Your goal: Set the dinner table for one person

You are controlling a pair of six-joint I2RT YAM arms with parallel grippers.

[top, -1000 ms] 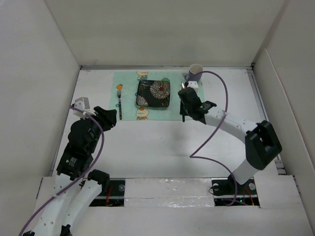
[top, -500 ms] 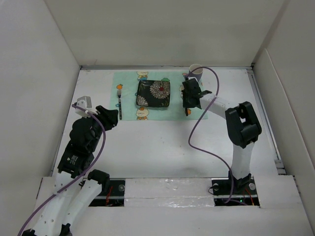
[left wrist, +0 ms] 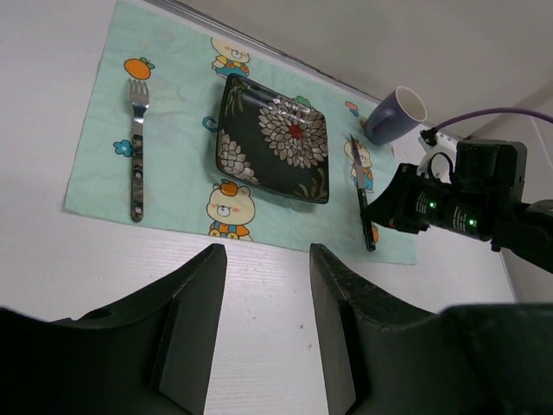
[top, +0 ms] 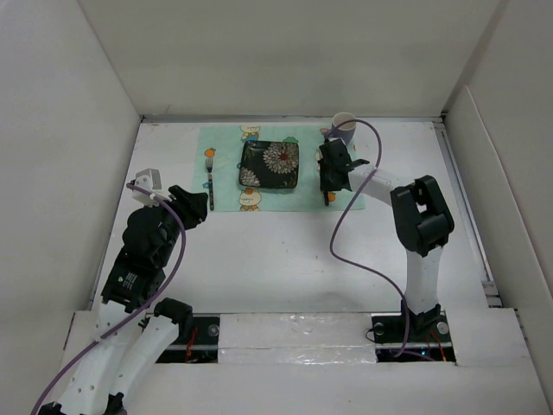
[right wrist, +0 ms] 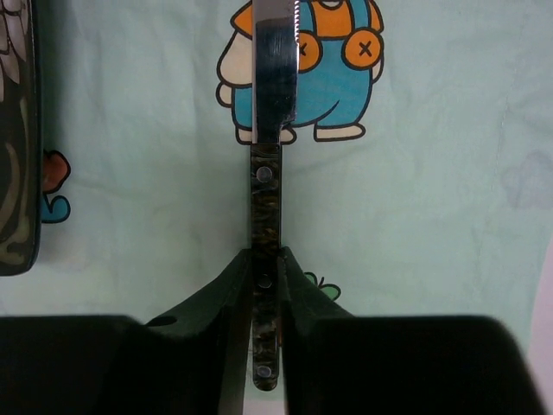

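On the dinner table [top: 276,251] lies a mint-green mat [top: 226,194]. It carries a dark floral square plate [top: 270,164], with a fork [top: 209,169] to its left. A knife [right wrist: 265,207] with a mottled dark handle lies flat on the mat's right edge, blade pointing away. My right gripper [right wrist: 266,252] is low over the mat, its jaws pressed against both sides of that handle. A purple mug [top: 344,128] stands just beyond the right gripper [top: 329,181]. My left gripper [left wrist: 263,251] hangs open and empty over bare tabletop, near the mat's left corner.
White walls enclose the table on the left, back and right. The right arm's purple cable [top: 346,233] loops over the table in front of the mat. In the left wrist view the plate [left wrist: 275,138], fork [left wrist: 136,164], mug [left wrist: 395,114] and knife [left wrist: 366,226] all show.
My right gripper has carried the knife toward the far side and down onto the mat's right edge beside the plate, and the arm's elbow has swung upright. The left arm has barely moved.
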